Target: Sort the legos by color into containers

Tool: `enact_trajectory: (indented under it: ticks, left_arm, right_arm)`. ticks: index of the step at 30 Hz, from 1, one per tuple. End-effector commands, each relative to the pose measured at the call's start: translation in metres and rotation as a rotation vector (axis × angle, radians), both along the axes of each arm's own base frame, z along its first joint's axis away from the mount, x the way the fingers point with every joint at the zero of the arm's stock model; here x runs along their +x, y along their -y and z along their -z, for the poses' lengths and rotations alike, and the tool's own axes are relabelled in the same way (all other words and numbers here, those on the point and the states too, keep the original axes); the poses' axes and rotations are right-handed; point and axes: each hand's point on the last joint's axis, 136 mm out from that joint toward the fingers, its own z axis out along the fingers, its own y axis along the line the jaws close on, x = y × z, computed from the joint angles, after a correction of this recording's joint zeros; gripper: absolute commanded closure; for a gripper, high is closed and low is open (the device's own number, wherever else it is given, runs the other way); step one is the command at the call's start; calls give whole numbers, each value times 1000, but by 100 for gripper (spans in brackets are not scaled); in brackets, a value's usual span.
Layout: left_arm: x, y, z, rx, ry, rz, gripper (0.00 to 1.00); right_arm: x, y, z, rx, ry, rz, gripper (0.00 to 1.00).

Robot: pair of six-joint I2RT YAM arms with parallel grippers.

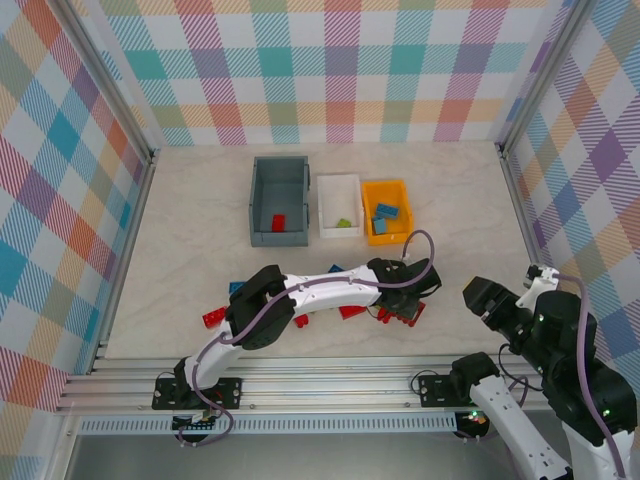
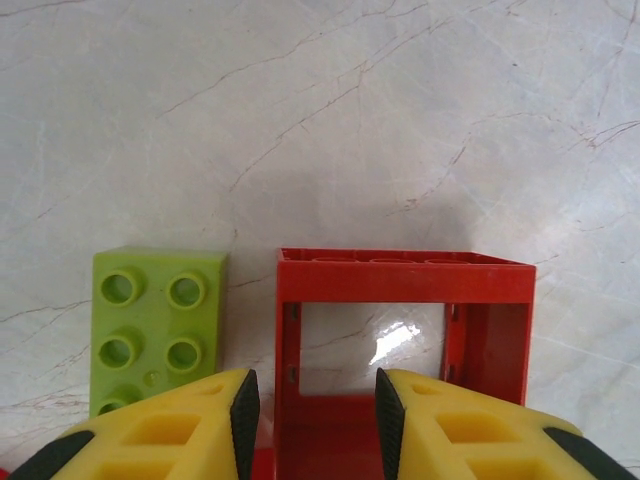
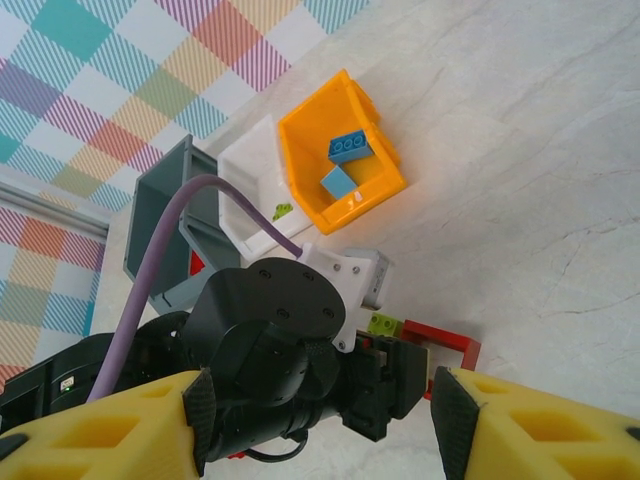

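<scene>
My left gripper (image 2: 316, 400) is open and low over the table, its jaws straddling the left wall of the open red frame lego (image 2: 405, 300), with gaps on both sides of that wall. A lime green lego (image 2: 150, 330) lies just left of the frame. In the top view the left gripper (image 1: 410, 285) reaches right across a cluster of red legos (image 1: 395, 316). Raised at the right, my right gripper (image 1: 487, 300) is open and holds nothing. The grey-blue container (image 1: 256, 200) holds a red lego, the white one (image 1: 339, 180) a lime one, the orange one (image 1: 386, 184) blue ones.
More legos lie under and left of the left arm: red ones (image 1: 213, 317) and a blue one (image 1: 237, 288). The three containers stand side by side at the table's middle back. Checkered walls close in the left, right and back.
</scene>
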Motion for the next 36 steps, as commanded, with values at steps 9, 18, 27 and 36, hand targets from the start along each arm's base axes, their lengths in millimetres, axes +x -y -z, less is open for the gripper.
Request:
enact_trajectory:
  ticks: [9,18,27,36]
  left_arm:
    - [-5,-3,3,37,9,11,65]
    - [-6,2,14,37,-10,18,78]
    - [5,1,-3,24,57,-15,100]
    - [63,-64,-130,-96,209,-237,100]
  right_arm:
    - [2,-4,6,17,-25,-7,39]
    - [1,-3,9,13,-33,-4,39]
    - [3,-4,8,6,-31,-9,39]
    - [23,-37,13,11,-23,-171,40]
